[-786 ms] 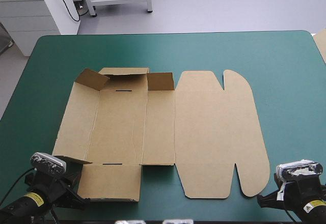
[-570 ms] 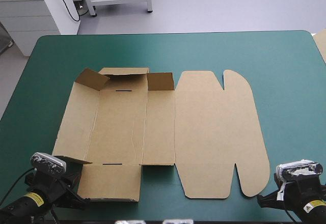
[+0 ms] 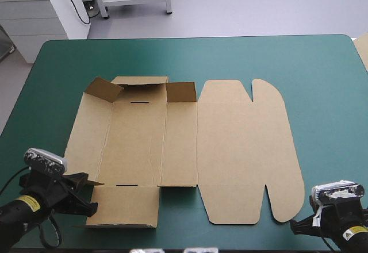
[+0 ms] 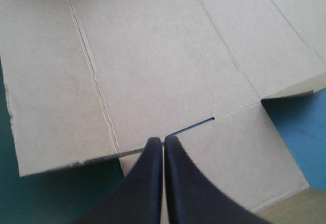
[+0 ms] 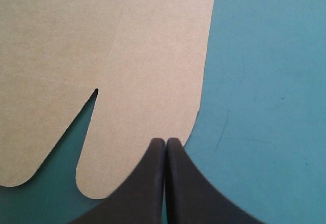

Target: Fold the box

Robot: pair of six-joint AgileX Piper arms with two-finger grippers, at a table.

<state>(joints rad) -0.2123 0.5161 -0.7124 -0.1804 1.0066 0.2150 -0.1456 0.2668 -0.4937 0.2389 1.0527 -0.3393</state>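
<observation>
Box (image 3: 190, 149) lies flat mid-worktop (image 3: 322, 92), long axis left-right. We log left hand (image 4: 163, 147) pinched together, empty, tip over near-left flap (image 3: 123, 206); right hand (image 5: 165, 147) likewise, at the rounded lid tab (image 3: 284, 198) edge.

Plain brown box (image 3: 138, 144) on a plain teal-green cover (image 3: 322, 80); fingers (image 4: 142, 193) solid black

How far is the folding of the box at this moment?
Barely begun. Done: only the small far flaps of the box stand partly raised; the rest lies flat. In hand: the left pincer, shut, points at the near flap; the right pincer, shut, sits at the lid's rounded near corner. Left: raising and tucking all walls.
</observation>
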